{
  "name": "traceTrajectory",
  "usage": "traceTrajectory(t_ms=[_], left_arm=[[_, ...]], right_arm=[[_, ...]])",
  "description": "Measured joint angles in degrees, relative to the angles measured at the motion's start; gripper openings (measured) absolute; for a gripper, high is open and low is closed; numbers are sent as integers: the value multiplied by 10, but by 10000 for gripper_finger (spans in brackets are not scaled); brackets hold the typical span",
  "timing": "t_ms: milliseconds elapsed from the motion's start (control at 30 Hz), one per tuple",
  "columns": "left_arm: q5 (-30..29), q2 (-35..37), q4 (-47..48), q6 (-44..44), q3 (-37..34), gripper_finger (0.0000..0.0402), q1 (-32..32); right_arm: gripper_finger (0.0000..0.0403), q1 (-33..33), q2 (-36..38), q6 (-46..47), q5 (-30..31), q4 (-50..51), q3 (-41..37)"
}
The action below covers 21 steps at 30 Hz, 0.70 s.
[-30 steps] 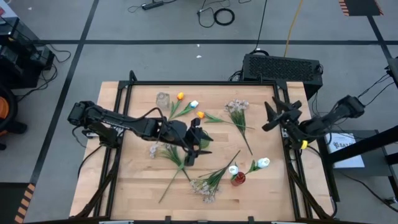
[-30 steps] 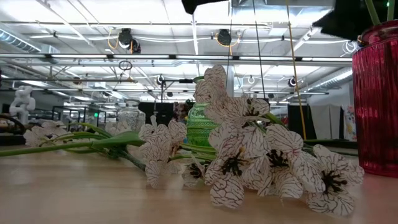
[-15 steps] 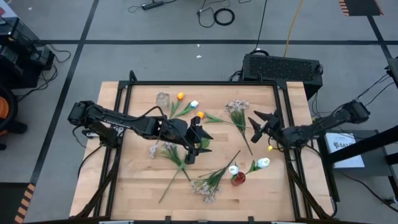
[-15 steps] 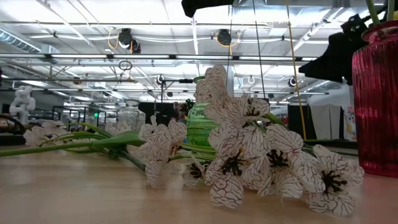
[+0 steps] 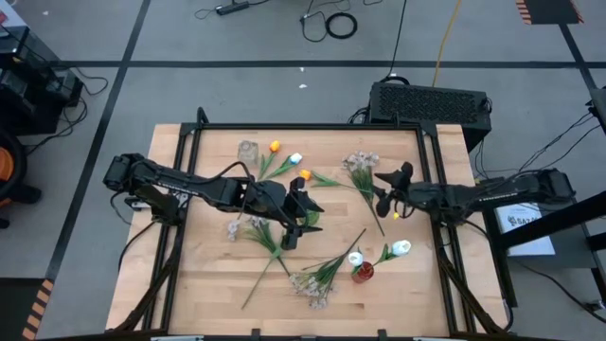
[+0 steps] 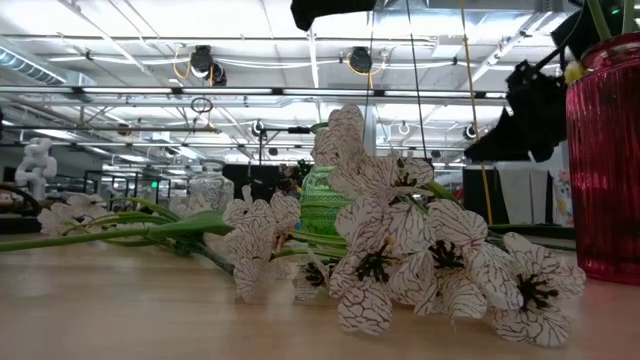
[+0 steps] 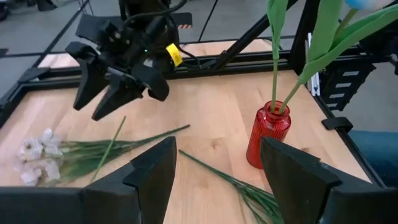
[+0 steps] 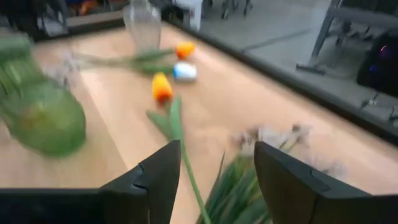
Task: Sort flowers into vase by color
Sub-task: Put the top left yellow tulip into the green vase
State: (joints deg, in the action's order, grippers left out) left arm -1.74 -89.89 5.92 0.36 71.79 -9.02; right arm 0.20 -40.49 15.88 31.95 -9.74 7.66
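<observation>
Flowers scattered across my surface, two already standing in a vase.

I see two white tulips [image 5: 401,248] upright in the red vase [image 5: 363,274] near the front right. An orange-yellow tulip [image 5: 275,147] and a white tulip [image 5: 295,158] lie side by side at the back beside the clear vase [image 5: 248,151], with a second orange tulip [image 5: 305,175] just in front of them. One pale spray [image 5: 361,163] lies at the back right, another [image 5: 312,282] at the front centre, a third [image 5: 237,227] left of centre. The green vase [image 6: 322,200] stands mid-surface.
</observation>
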Motion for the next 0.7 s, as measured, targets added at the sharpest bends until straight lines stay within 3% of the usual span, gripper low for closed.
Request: traceTrajectory(t_ms=[267, 700], left_arm=[[0, 0, 12, -1, 0, 239, 0], [0, 0, 40, 0, 0, 239, -4]], right_arm=[[196, -32, -62, -18, -63, 22, 0], [196, -55, -163, -120, -81, -20, 0]])
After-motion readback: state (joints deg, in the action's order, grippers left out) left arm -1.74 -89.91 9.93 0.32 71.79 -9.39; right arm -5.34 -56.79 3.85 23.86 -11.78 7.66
